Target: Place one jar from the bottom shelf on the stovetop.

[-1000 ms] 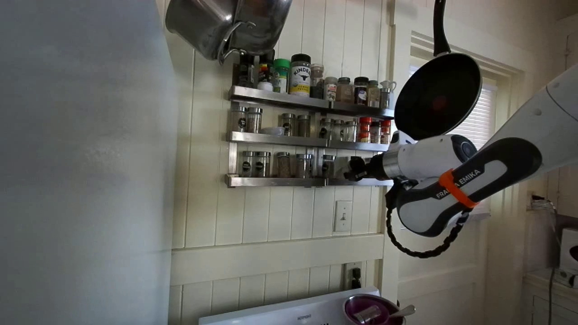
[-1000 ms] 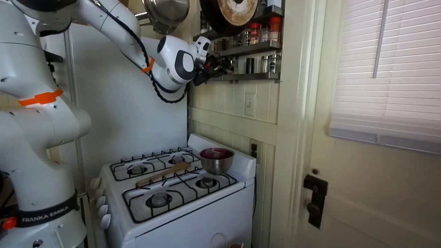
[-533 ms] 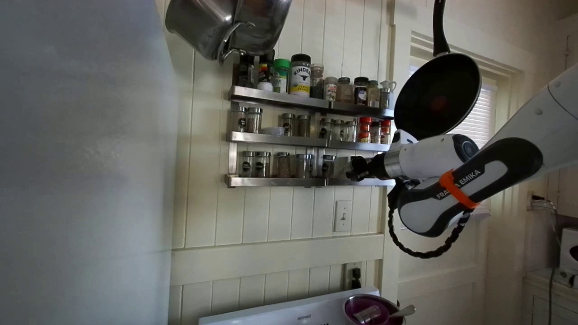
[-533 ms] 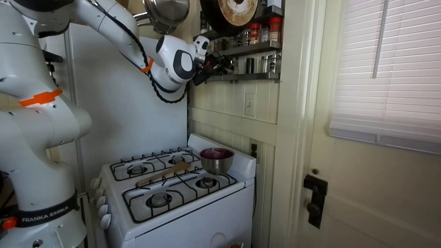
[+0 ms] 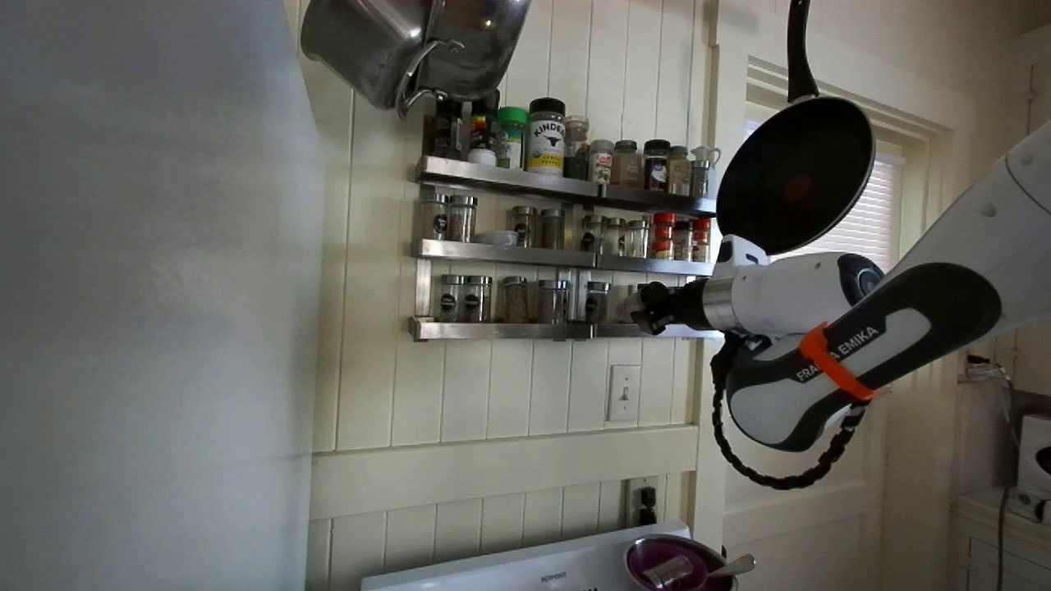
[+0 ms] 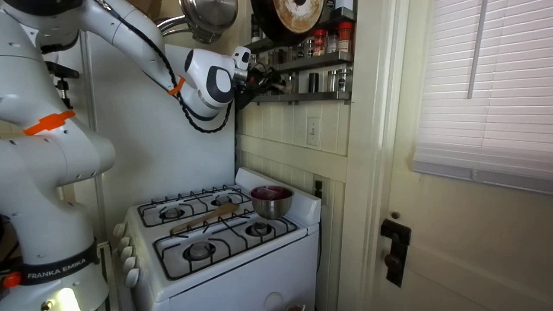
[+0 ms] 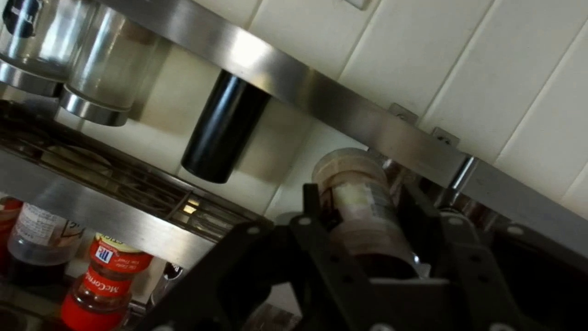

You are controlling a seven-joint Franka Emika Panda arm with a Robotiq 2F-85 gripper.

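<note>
The tool (image 5: 643, 309) is at the bottom shelf (image 5: 501, 331), right of several jars (image 5: 516, 301). A dark pan (image 5: 795, 176) hangs at right.

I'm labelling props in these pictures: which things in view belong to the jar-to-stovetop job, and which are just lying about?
For the job:
gripper
jar it holds
bottom shelf
stovetop

Just about:
metal bowl
wooden utensil
black pan
red-capped bottles

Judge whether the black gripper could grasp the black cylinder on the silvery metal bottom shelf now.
Probably not: the gripper holds a pale-labelled cylindrical jar, though only the metal rail stands before the black cylinder.
</note>
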